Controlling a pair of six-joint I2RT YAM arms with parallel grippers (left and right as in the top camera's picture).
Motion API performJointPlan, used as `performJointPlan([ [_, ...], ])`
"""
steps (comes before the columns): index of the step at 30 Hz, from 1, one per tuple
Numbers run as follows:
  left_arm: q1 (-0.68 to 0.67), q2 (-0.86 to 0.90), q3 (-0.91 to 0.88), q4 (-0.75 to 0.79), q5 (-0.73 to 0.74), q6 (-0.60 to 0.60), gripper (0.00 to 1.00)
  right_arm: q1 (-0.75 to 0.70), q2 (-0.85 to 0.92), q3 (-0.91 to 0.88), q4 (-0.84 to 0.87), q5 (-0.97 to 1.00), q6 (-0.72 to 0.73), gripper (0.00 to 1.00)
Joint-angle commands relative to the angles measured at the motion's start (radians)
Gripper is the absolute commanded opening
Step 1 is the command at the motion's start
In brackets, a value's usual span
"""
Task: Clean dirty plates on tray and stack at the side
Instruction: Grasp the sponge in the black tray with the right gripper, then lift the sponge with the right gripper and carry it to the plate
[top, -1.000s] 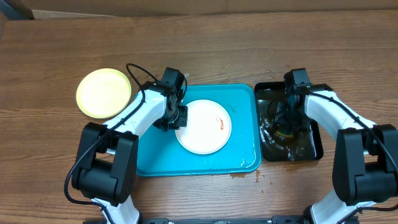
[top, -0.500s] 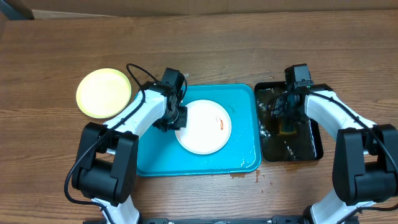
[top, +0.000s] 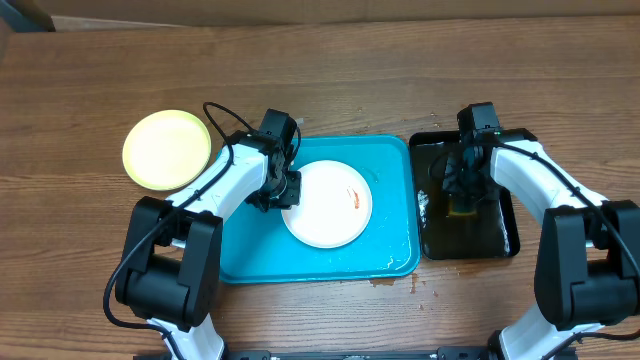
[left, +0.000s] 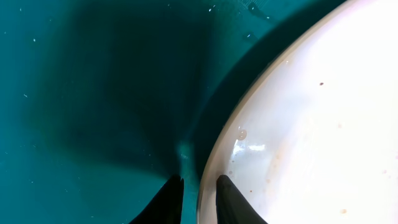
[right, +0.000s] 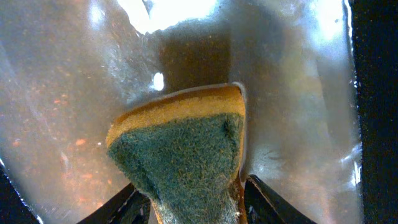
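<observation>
**Clerk:** Largest item first.
**Checker:** Table (top: 400, 70). Brown wood, under everything.

**Clerk:** Next.
**Checker:** Blue tray (top: 250, 255). Rectangular with a raised rim, at the middle of the table. Fine droplets lie on its floor.

**Clerk:** Arms?
**Checker:** Left arm (top: 225, 180) and right arm (top: 530, 180). Both are white with black joints. The left reaches over the blue tray, the right over the black tray.

**Clerk:** Black tray?
**Checker:** Black tray (top: 505, 240). It sits just beside the blue tray at its three o'clock and holds shiny water.

**Clerk:** Plates.
**Checker:** White plate (top: 325, 220). It lies flat on the blue tray, about central. Yellow-green plate (top: 167, 149). It is on the bare table at the blue tray's ten o'clock, not touching it.

**Clerk:** Left gripper, state?
**Checker:** Left gripper (left: 199, 202). It is at the white plate's nine o'clock edge, jaws only narrowly parted. One of its fingers (left: 166, 202) is over the tray floor, the other over the plate, with the rim between them. I cannot tell whether they pinch the rim.

**Clerk:** Right gripper?
**Checker:** Right gripper (right: 193, 208). It is closing on a sponge and pointing down into the black tray. Only the sponge lies between it and the water.

**Clerk:** The sponge?
**Checker:** Sponge (right: 180, 149). Yellow with a green scouring face, between the closing fingers, on the wet floor.

**Clerk:** Smallest item.
**Checker:** Smear (top: 354, 197). Reddish, on the white plate toward its three o'clock.
</observation>
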Motion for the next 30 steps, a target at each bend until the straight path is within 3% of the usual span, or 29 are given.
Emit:
performJointPlan([
  [1,0.002,0.013,0.005,0.0,-0.01,0.006,0.21,-0.002,-0.002,0.002,0.006,0.006,-0.003,0.47],
  [3,0.002,0.013,0.005,0.001,-0.011,0.003,0.21,-0.002,-0.002,0.002,0.011,0.006,-0.003,0.19],
  [4,0.002,0.013,0.005,0.003,-0.011,0.003,0.21,-0.002,-0.002,0.002,0.013,0.006,-0.003,0.12],
  [9,0.012,0.013,0.005,0.006,-0.01,0.003,0.2,-0.002,-0.002,0.002,0.001,0.006,-0.003,0.04],
  [14,0.015,0.013,0.005,0.004,-0.01,0.003,0.04,-0.002,-0.002,0.002,-0.017,0.006,-0.005,0.04],
  [22,0.015,0.013,0.007,0.004,-0.01,0.003,0.04,0.002,-0.002,0.122,-0.141,0.006,-0.072,0.04],
  [30,0.015,0.013,0.007,0.004,0.018,-0.011,0.04,0.018,-0.002,0.13,-0.211,0.074,0.077,0.04],
])
